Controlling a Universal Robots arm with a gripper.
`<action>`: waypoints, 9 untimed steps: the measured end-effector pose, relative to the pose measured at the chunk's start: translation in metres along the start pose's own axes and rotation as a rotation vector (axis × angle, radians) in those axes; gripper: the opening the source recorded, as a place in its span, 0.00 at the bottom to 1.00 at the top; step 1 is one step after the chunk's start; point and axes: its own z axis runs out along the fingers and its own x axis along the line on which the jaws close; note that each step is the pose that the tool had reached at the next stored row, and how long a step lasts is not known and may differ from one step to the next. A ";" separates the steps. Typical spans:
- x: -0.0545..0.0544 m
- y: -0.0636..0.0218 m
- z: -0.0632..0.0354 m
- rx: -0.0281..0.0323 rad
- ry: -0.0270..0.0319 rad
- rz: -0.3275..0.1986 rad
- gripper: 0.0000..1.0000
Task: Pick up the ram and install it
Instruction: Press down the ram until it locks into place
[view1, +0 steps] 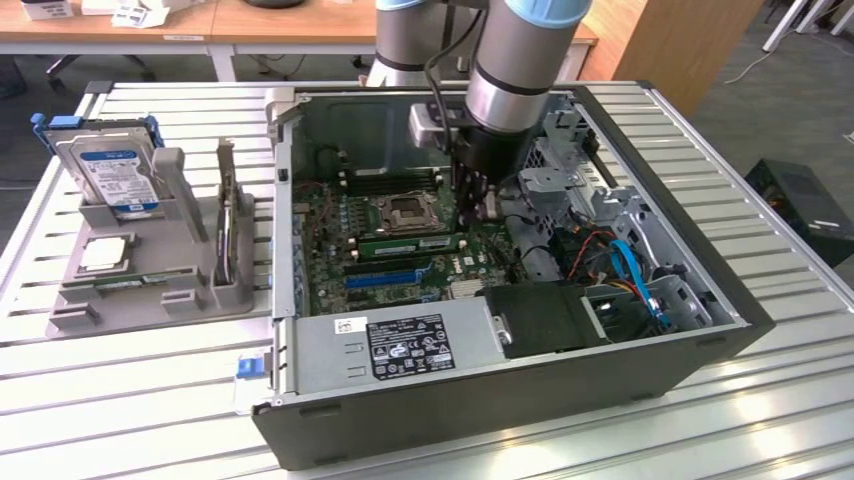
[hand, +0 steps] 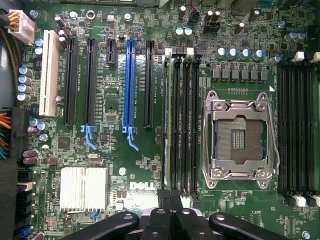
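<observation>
ram (view1: 407, 243) seated in motherboard slot — gripper (hand: 170, 200) closed above

Open PC case (view1: 694, 345) lies on a slatted table (view1: 134, 400). Arm reaches down inside — gripper (view1: 475, 215) just above the motherboard (view1: 387, 262), right of the empty CPU socket (view1: 404, 211), fingers together. Green ram (view1: 407, 243) sits in a slot just near of the socket, gripper tip at its right end. On the exterior view's left — grey holder (view1: 174, 290) with hard drive (view1: 114, 175) and processor chip (view1: 104, 255).
</observation>
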 end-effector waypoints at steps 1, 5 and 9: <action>-0.001 0.0001 0.0001 0.0000 0.0000 0.000 0.11; -0.001 0.0001 0.0003 0.0000 0.0000 0.000 0.11; -0.001 -0.0001 0.0046 0.0000 0.0001 0.000 0.11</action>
